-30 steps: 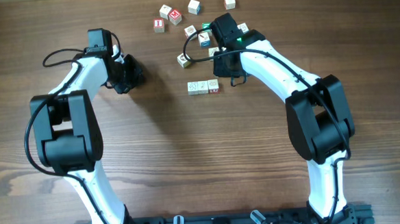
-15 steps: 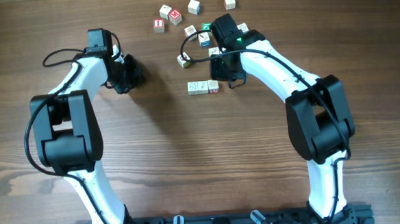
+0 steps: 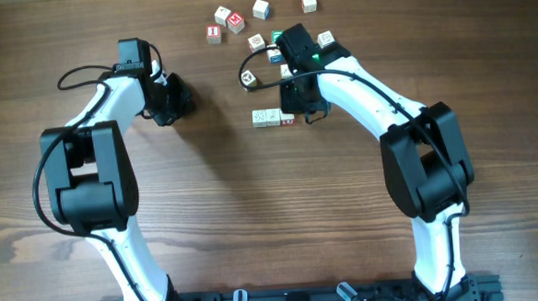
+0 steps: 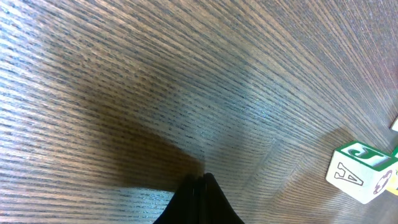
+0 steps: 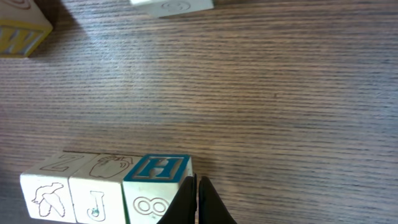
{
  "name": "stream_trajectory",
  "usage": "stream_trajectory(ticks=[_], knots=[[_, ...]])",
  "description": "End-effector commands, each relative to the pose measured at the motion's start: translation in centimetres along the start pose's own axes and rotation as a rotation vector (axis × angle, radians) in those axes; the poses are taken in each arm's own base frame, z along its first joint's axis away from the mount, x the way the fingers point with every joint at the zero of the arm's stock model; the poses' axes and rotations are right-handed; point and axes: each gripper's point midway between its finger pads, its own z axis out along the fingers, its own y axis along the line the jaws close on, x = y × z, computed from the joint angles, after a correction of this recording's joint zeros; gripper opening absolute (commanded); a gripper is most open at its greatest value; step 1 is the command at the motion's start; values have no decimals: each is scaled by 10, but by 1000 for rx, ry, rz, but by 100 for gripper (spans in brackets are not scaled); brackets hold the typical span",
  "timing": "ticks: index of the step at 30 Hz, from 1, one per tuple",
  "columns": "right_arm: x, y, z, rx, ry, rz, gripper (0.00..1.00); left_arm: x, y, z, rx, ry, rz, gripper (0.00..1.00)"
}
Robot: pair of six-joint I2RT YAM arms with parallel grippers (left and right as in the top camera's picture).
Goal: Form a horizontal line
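Observation:
The horizontal line (image 3: 267,118) is a short row of three pale letter cubes touching side to side at mid-table. In the right wrist view the row (image 5: 99,186) ends on the right in a cube with a blue H (image 5: 158,169). My right gripper (image 5: 197,190) is shut and empty, its tips against that end cube's right side. From overhead the right gripper (image 3: 297,109) covers part of the row's right end. Far to the left, my left gripper (image 3: 176,102) is shut over bare wood, holding nothing; its closed tips (image 4: 202,186) point at the table.
Loose cubes lie behind the row: red-lettered ones (image 3: 235,22), pale ones (image 3: 261,8) (image 3: 309,1), and one near the row (image 3: 247,78). A green-lettered A cube (image 4: 360,174) shows at the left wrist view's right edge. A yellow-lettered cube (image 5: 22,34) sits beyond the row.
My right gripper has moved left and slightly nearer, coming against the right end of the row. The left arm has not moved.

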Motion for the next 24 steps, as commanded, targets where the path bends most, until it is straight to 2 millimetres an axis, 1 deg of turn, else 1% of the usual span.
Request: stream_trajectory(ticks=[1,4,7,16,24], knots=[[4,-5,-1,25,-6,-14,4,13,50,27,-172,22,-49,4],[10,-10,4,39,5,-13,5,13,50,27,-172,23,-49,4],[9,-9,4,36,1,-14,5,13,50,27,-172,22,-49,4],[16,4,4,-39,38,-15,5,13,50,27,-172,22,-49,4],[18,7,4,-57,52,-16,5,13,50,27,-172,22,-49,4]])
